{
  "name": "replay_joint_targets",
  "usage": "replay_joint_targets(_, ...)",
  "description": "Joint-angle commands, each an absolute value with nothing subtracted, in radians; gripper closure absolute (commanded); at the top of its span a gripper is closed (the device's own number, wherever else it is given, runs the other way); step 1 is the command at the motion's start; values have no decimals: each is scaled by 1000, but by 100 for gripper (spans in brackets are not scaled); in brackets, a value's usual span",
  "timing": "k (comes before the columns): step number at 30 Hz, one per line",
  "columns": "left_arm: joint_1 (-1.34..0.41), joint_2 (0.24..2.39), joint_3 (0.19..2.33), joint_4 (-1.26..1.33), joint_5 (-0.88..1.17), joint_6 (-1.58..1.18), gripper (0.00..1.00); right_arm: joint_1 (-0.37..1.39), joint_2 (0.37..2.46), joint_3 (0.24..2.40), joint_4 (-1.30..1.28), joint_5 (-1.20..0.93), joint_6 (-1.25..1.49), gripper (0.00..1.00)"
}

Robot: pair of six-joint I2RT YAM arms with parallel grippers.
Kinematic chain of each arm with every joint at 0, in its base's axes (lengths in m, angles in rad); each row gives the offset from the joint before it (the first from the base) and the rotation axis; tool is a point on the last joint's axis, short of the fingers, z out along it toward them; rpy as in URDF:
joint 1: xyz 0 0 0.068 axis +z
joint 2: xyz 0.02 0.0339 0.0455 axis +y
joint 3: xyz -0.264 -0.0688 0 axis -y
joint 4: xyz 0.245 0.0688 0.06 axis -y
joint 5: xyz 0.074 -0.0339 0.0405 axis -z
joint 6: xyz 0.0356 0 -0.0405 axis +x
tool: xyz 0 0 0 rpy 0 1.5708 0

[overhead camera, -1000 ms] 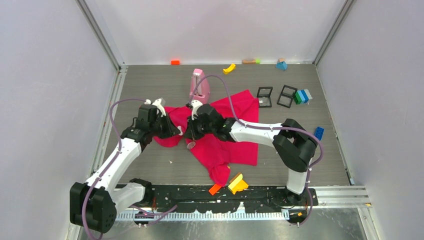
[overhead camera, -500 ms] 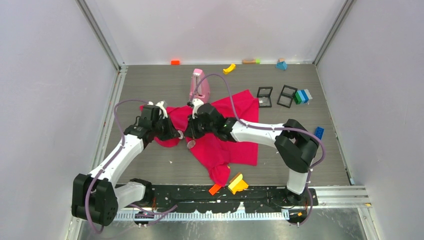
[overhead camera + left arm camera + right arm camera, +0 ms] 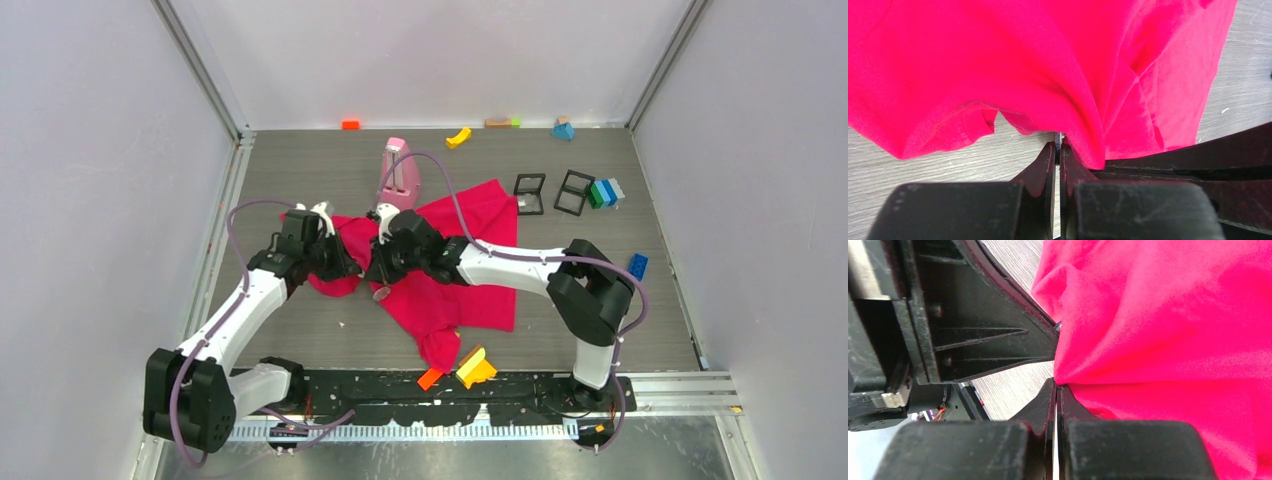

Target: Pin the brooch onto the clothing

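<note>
Right end effector (image 3: 1056, 386) has edged left; it pinches the clothing and left end effector (image 3: 1058, 145) holds the brooch.

Bright, even light falls from above in the overhead view, leaving only short, soft shadows beneath the arms on the grey worktop (image 3: 300, 165), with no glare. Both wrist views are sharp on the clothing (image 3: 998, 60), whose crimson is strongly saturated and gently shaded in its folds. The left hand (image 3: 1058, 147) and right hand (image 3: 1055, 387), close to the lens, look dark and soft.
</note>
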State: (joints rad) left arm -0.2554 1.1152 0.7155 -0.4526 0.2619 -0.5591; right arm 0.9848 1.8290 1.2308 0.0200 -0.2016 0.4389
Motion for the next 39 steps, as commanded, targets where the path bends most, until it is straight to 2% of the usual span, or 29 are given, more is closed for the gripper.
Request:
replay_joint_targets(1, -259, 1073, 728, -390, 275, -580, 100, 994, 1846, 1278, 20, -226, 422, 99)
replay_joint_targets(19, -259, 1001, 703, -334, 287, -615, 100, 994, 1890, 1290, -13, -254, 429, 99)
replay_joint_targets(30, -258, 999, 712, -318, 339, -626, 100, 993, 1836, 1249, -6, -278, 433, 99)
replay_joint_targets(32, -256, 992, 733, -351, 355, -607, 100, 989, 1787, 1220, -5, -259, 431, 92)
replay_joint_targets(36, -242, 968, 796, -425, 441, -558, 100, 957, 1666, 1149, 21, -271, 416, 66)
replay_joint_targets(39, -233, 965, 847, -506, 526, -517, 100, 925, 1548, 1078, 32, -320, 397, 53)
